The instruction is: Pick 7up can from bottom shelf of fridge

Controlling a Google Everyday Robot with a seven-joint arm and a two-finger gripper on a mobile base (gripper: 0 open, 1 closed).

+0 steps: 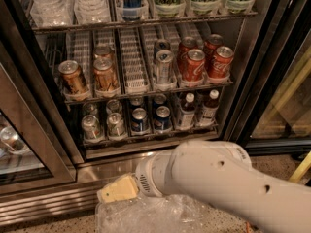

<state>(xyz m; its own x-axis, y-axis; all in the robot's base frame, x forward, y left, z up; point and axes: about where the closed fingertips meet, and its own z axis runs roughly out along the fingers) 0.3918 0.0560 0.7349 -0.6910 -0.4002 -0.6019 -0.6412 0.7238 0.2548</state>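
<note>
End effector (118, 189) low before fridge (250, 76) (beneath bottom shelf (146, 138))

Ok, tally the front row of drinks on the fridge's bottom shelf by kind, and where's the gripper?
7up cans: 2
Dark blue cans: 2
Bottles: 2
Total: 6
The gripper is below and in front of the bottom shelf.
</note>
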